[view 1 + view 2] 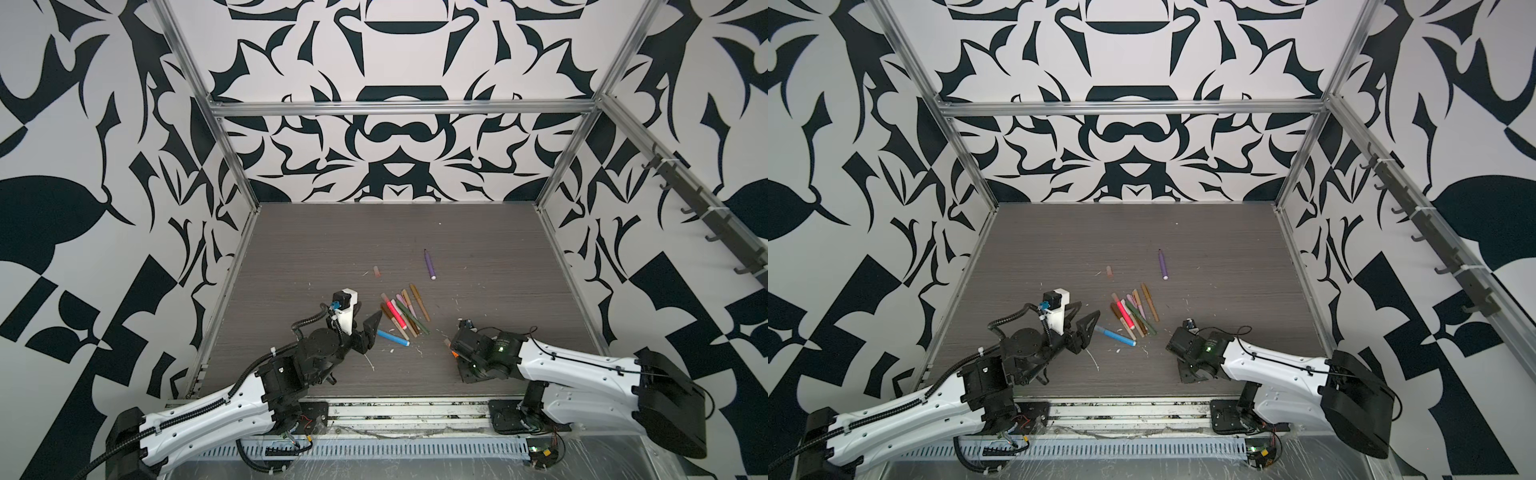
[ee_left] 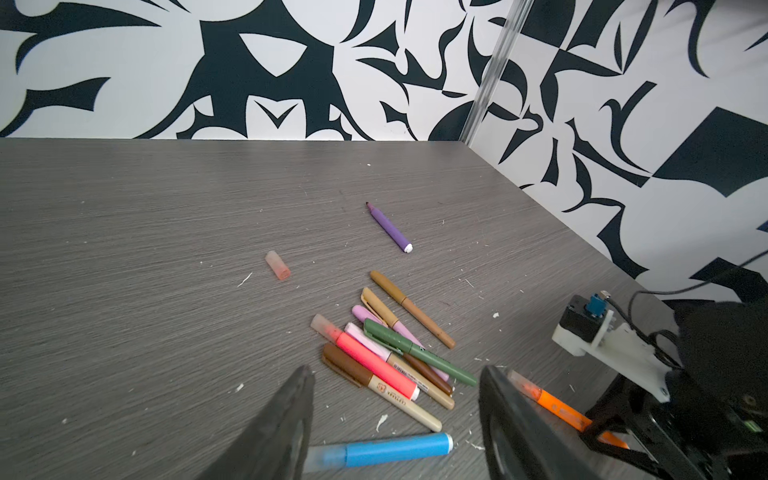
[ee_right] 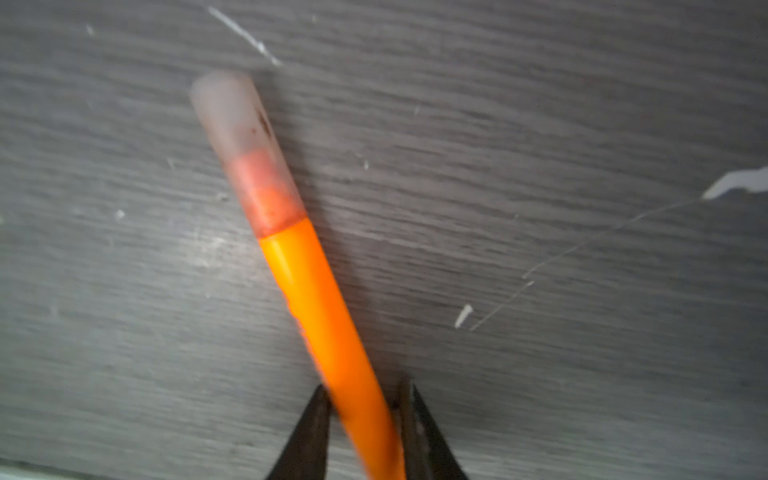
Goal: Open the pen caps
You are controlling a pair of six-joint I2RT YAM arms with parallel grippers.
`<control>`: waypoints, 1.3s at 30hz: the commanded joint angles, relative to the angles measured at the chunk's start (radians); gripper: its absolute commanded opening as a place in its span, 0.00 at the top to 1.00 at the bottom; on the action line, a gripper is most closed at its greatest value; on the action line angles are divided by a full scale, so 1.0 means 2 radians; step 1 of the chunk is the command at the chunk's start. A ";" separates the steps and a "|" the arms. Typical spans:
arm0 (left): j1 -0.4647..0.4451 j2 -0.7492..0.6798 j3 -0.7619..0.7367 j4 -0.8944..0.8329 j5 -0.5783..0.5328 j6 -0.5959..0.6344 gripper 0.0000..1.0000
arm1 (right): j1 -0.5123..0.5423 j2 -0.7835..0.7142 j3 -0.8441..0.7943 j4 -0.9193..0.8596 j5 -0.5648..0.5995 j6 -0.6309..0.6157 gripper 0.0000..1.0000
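Right gripper (image 3: 362, 392) jaws closing on orange pen (image 3: 316, 299), frosted cap (image 3: 243, 145) on, left gripper (image 2: 397, 370) jaws wide, just by blue pen (image 2: 395, 451).

Both top views high, overlooking whole table (image 1: 316, 249); right wrist view close, low.

Tiny print on beige pen (image 2: 405, 405) (unreadable)
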 commanded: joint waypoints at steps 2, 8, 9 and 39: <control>0.002 0.023 0.029 -0.005 -0.022 -0.028 0.30 | 0.003 -0.008 -0.017 0.015 0.019 0.018 0.83; 0.002 0.048 0.028 0.007 -0.036 -0.045 0.01 | 0.003 -0.087 -0.002 0.019 0.011 -0.007 0.92; 0.002 0.053 0.024 0.017 -0.034 -0.045 0.00 | 0.003 -0.095 0.002 0.024 0.006 -0.013 0.93; 0.103 0.342 0.153 0.110 0.383 -0.410 0.56 | 0.003 -0.076 0.092 0.160 -0.133 -0.029 1.00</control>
